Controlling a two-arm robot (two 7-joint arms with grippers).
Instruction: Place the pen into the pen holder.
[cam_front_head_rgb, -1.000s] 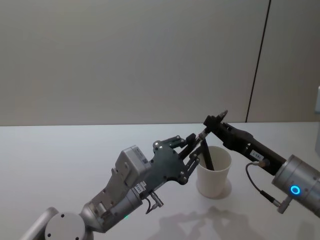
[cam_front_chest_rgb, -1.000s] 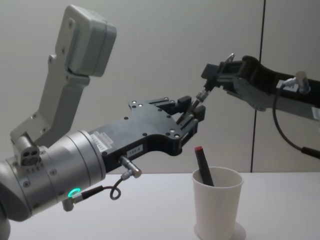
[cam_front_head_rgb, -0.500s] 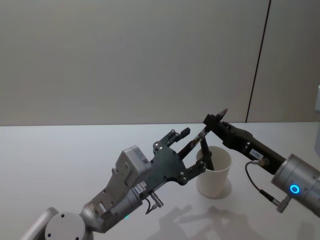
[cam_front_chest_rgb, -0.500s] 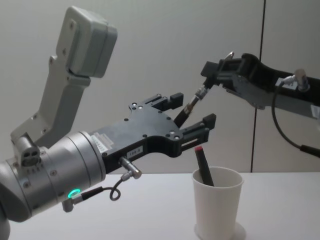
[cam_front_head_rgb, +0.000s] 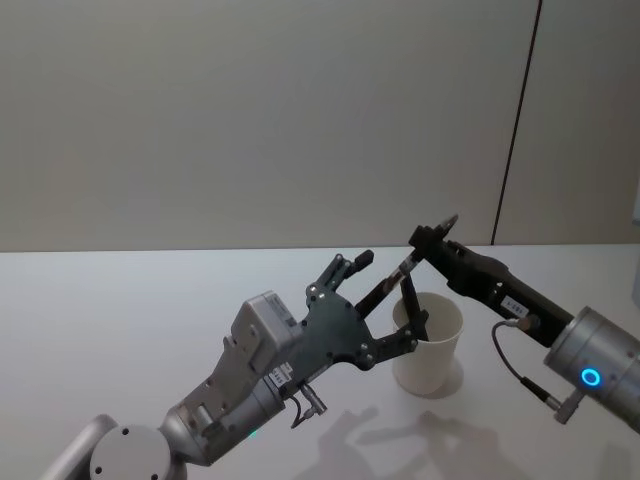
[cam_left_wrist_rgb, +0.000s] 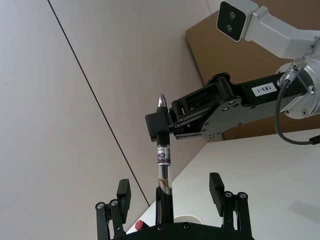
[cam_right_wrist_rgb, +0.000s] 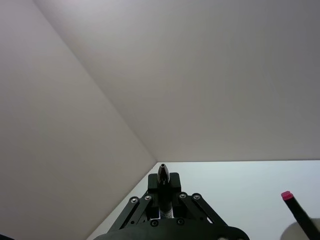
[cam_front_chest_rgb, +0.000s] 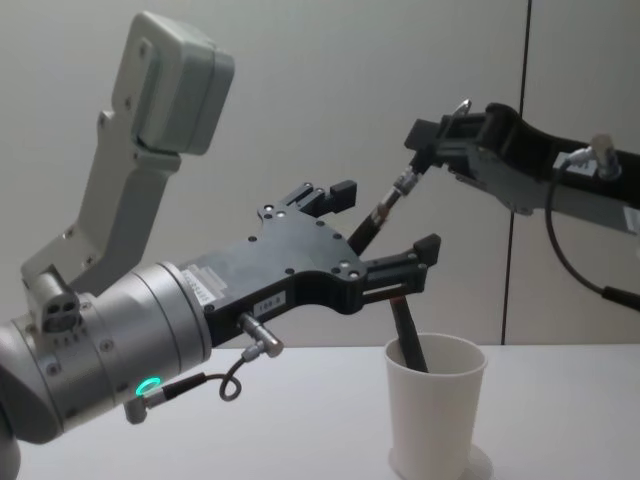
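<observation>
A clear-barrelled pen (cam_front_chest_rgb: 385, 210) hangs slanted in the air above the pen holder (cam_front_chest_rgb: 435, 420), a white paper cup on the table. My right gripper (cam_front_chest_rgb: 425, 155) is shut on the pen's upper, silver-tipped end (cam_left_wrist_rgb: 163, 165). My left gripper (cam_front_chest_rgb: 386, 217) is open, its fingers spread wide on either side of the pen's lower end without touching it. In the head view the pen (cam_front_head_rgb: 390, 280) runs from the right gripper (cam_front_head_rgb: 425, 243) down between the left gripper's (cam_front_head_rgb: 390, 292) fingers, just left of the pen holder (cam_front_head_rgb: 430, 350).
A second dark pen (cam_front_chest_rgb: 405, 325) with a red cap (cam_right_wrist_rgb: 286, 195) stands leaning inside the cup. The white table (cam_front_head_rgb: 150, 320) spreads to the left and behind. A grey wall with a dark vertical seam (cam_front_head_rgb: 515, 130) rises at the back.
My left gripper's fingers have spread from shut on the pen to wide open. The right gripper has kept hold of the pen's upper end, barely moving.
</observation>
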